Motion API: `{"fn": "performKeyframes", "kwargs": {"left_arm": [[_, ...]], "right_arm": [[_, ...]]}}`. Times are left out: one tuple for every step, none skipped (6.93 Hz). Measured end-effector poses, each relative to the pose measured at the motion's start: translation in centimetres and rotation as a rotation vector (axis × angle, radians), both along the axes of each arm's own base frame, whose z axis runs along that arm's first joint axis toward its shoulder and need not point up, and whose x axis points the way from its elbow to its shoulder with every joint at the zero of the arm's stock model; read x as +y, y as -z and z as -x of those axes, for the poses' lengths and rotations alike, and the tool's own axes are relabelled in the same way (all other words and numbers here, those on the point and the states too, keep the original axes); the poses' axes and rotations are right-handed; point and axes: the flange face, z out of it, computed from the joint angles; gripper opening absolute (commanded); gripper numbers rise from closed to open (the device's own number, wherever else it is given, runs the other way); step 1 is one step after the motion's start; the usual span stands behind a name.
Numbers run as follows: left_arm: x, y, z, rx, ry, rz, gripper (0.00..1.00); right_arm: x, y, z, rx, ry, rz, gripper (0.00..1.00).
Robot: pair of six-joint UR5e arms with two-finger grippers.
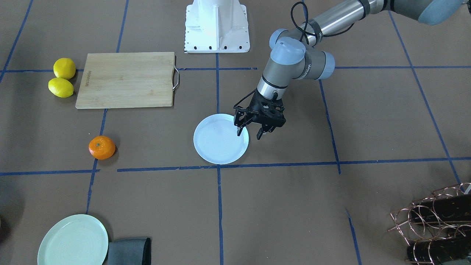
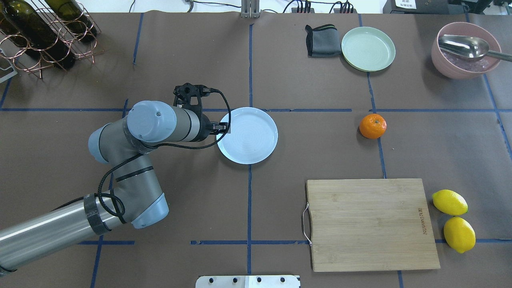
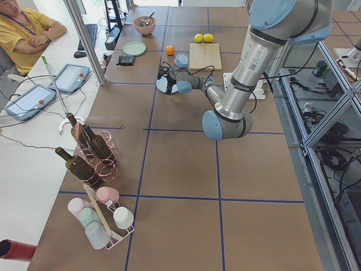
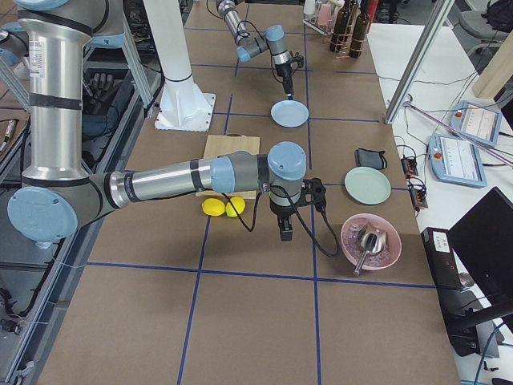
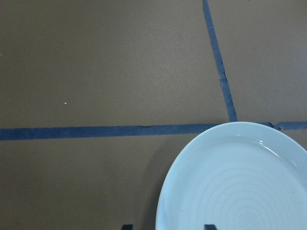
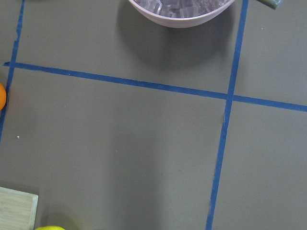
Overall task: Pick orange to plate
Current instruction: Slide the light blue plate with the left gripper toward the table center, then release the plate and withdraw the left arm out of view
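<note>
The orange [image 1: 102, 147] [image 2: 373, 126] lies on the brown table, well apart from both grippers; a sliver of the orange [image 6: 1, 96] shows at the right wrist view's left edge. The pale bluish-white plate [image 1: 218, 147] [image 2: 252, 138] [image 5: 240, 187] is empty at mid-table. My left gripper [image 1: 249, 133] [image 5: 168, 227] is open and straddles the plate's rim, one finger over the plate and one outside it. My right gripper [image 4: 284, 231] hangs low between the lemons and the pink bowl; I cannot tell whether it is open or shut.
A wooden cutting board [image 2: 370, 224] lies near the robot's right, with two lemons [image 2: 454, 218] beside it. A pale green plate [image 2: 368, 49], a grey cloth [image 2: 321, 40] and a pink bowl with a spoon [image 2: 464, 50] stand at the far right. A bottle rack [image 2: 40, 36] is far left.
</note>
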Motion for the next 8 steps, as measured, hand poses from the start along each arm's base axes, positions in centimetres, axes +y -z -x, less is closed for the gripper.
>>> {"fn": "performKeyframes", "kwargs": {"left_arm": [[-1.3, 0.8, 3.2, -0.046, -0.02, -0.022, 1.0], [-2.9, 1.3, 8.6, -0.112, -0.059, -0.065, 1.0], [-4.6, 0.3, 15.6, -0.179, -0.099, -0.114, 1.0], [-6.2, -2.3, 23.3, -0.228, -0.119, -0.142, 1.0], [-7.6, -6.5, 31.6, -0.261, -0.144, -0.13, 1.0], [-8.2, -11.7, 39.5, -0.282, -0.186, -0.088, 1.0], [-7.9, -16.3, 45.6, -0.301, -0.225, -0.039, 1.0], [-6.6, -21.1, 51.0, -0.321, -0.236, 0.026, 1.0]], "right_arm": [[-0.4, 0.6, 0.4, -0.002, 0.007, -0.014, 1.0], [-1.3, 1.9, 1.3, -0.005, 0.026, -0.042, 1.0], [-2.6, 4.0, 2.4, -0.009, 0.048, -0.085, 1.0], [-3.9, 6.3, 3.8, -0.015, 0.069, -0.127, 1.0], [-4.8, 8.4, 5.4, -0.024, 0.077, -0.145, 1.0], [-5.1, 9.8, 6.8, -0.031, 0.075, -0.14, 1.0], [-5.6, 11.0, 8.4, -0.037, 0.083, -0.137, 1.0], [-6.2, 12.8, 10.9, -0.047, 0.092, -0.131, 1.0]]}}
